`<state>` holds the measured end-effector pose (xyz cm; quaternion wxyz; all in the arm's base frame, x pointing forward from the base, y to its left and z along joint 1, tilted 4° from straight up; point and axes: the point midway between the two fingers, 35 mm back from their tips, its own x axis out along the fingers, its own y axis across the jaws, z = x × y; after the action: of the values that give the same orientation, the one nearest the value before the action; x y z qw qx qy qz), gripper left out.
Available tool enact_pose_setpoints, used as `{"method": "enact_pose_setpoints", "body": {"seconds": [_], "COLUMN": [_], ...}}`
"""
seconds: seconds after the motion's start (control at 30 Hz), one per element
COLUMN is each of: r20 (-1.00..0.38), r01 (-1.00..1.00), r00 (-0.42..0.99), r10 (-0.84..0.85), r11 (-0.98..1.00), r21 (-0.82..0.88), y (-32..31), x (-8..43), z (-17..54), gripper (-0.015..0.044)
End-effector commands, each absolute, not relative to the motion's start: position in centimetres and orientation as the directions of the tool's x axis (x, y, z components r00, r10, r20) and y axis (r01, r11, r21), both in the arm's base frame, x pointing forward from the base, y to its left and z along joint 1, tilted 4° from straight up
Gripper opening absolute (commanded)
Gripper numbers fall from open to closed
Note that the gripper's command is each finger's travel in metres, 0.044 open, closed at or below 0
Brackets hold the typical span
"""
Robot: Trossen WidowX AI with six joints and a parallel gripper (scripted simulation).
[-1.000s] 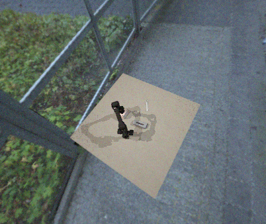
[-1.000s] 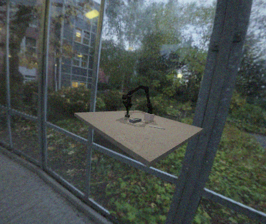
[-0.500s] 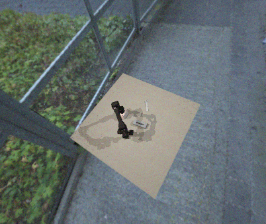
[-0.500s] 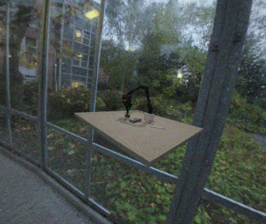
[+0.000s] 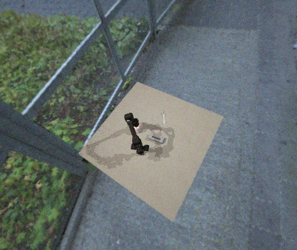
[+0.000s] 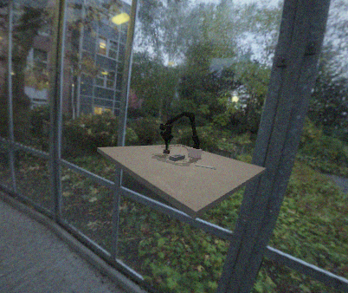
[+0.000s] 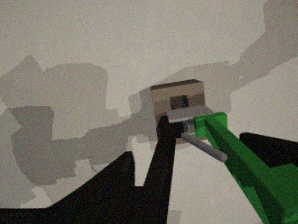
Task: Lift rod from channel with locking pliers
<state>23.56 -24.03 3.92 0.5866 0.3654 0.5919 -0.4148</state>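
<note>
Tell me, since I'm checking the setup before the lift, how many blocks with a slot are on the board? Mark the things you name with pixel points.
1 in view: the slotted block (image 5: 162, 140) (image 7: 161, 104) lies on the tan board (image 5: 174, 177) (image 6: 187, 186), beside the arm in the top view. The arm could hide another.

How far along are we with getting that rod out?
Fetching looks still under way: the green pliers are between the fingers of the gripper, near the slotted block. Positioning, locking and lifting apparently remain; I see no rod raised.
</note>
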Motion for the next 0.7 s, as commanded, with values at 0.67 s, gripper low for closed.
{"method": "enact_pose_setpoints", "body": {"seconds": [0.67], "r20": [-0.999], "r01": [0.920], "r00": [-0.024], "r10": [-0.045], "r11": [0.390], "r21": [-0.040], "y": [-23.9], "x": [23.5], "z": [7.6], "gripper": [0.0321]}}
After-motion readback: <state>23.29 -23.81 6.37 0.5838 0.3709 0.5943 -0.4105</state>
